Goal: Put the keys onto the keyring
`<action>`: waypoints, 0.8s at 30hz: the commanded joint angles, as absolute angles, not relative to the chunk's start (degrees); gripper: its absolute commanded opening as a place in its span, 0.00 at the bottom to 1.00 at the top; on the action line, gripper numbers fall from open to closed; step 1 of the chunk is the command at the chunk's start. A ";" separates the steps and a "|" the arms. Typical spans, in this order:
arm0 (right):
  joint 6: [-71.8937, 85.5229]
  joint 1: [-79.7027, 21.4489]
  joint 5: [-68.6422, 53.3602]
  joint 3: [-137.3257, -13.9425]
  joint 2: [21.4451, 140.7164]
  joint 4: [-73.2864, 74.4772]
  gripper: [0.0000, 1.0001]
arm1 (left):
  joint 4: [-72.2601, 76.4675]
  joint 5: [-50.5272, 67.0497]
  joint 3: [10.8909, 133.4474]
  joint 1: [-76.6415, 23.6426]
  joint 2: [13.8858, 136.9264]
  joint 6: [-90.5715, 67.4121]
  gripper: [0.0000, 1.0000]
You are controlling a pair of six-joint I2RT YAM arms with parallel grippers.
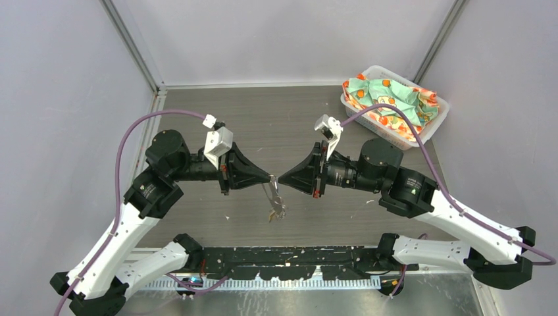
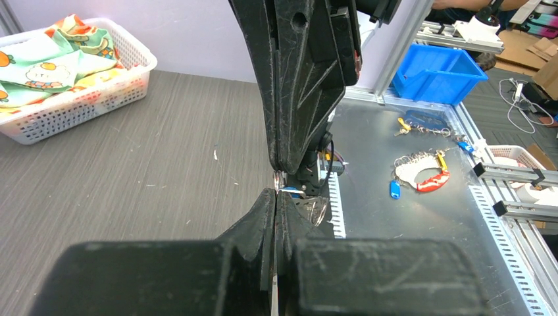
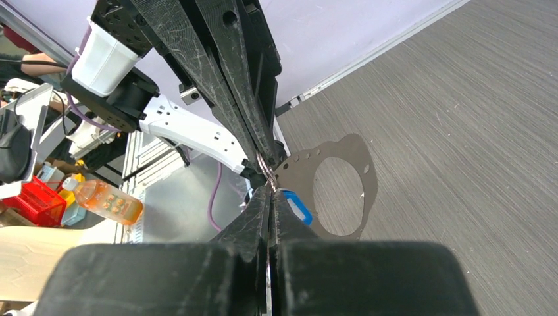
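Fingertip against fingertip above the middle of the bench. Left fingers (image 2: 260,217) pressed together, clamped on the top of the flat grey plate-like keyring (image 1: 270,196). Right fingers (image 3: 253,217) likewise pressed together, tips touching those of the left pair. Cannot tell whether the right pair also pinches the keyring (only a sliver of bright metal showing where the tips meet). Just beside the right fingertips, in the right wrist view, the tiny blue-headed key (image 3: 296,205). Below the left tips, in the top view, the loop trailing toward the arm bases, with what looks like the tiny yellow-headed key (image 1: 271,215) at its near end; too small there to tell how attached. Further out, dark wood-grain bench (image 1: 217,125) under both arms. At its far right corner, a white plastic basket (image 1: 435,124) filled with green and orange patterned cloth (image 1: 388,95).
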State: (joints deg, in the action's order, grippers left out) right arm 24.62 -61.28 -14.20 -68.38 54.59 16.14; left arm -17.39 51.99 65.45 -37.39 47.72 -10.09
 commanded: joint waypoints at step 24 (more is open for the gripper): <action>25.52 -61.33 -15.77 -64.96 53.71 11.44 0.57 | -12.74 51.51 68.63 -37.48 47.28 -11.33 0.00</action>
